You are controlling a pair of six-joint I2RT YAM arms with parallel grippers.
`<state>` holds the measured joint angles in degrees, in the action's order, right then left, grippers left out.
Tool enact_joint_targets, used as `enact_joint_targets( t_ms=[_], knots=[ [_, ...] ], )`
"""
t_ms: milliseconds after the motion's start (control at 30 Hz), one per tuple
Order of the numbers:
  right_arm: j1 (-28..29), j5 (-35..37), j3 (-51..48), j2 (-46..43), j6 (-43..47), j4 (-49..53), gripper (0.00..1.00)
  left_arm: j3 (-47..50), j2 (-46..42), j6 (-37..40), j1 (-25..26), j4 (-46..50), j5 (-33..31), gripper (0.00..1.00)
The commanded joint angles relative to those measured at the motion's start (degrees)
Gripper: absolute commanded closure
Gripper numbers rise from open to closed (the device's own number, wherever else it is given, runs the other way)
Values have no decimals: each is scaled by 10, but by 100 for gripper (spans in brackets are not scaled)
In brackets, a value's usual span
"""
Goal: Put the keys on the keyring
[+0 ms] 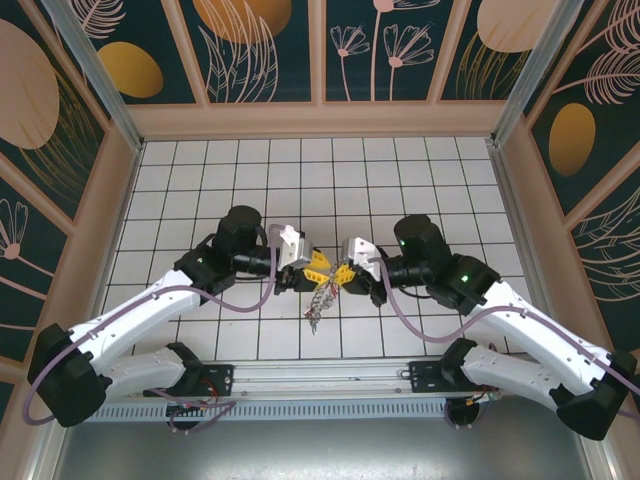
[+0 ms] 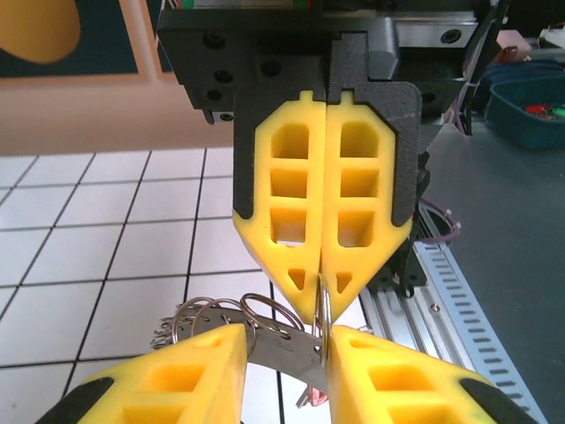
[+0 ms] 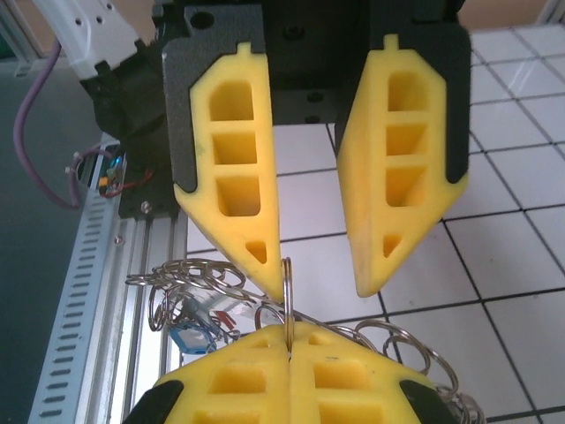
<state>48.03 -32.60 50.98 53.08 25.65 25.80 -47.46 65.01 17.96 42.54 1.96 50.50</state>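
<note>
The keyring [image 1: 320,298] hangs between the two grippers above the tiled floor, a flat grey band [image 2: 282,351] fringed with small split rings [image 3: 190,283]. My right gripper [image 3: 290,340] is shut on one upright split ring [image 3: 287,287] at the band's rim; it appears tip-down in the left wrist view [image 2: 320,309]. My left gripper [image 2: 289,340] stands open, its fingers on either side of the band, and its tips show apart in the right wrist view [image 3: 320,287]. A blue-headed key [image 3: 190,334] and a red one [image 3: 225,316] dangle under the rings.
An aluminium rail [image 1: 320,375] runs along the near edge just below the grippers. Patterned walls [image 1: 320,60] enclose the white tiled floor [image 1: 320,180]. A teal bin [image 2: 530,110] sits off beyond the rail.
</note>
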Motion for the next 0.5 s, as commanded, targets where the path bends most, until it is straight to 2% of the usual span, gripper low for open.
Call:
enact_joint_targets(
  t_ms=[0,233,467],
  knots=[
    [16,6,25,13,13,2,100,-19,6,26,2,39,10,69],
    [22,20,30,24,14,11,100,-26,15,21,2,44,28,70],
    [22,20,22,16,7,-22,100,-25,37,13,3,35,54,75]
  ],
)
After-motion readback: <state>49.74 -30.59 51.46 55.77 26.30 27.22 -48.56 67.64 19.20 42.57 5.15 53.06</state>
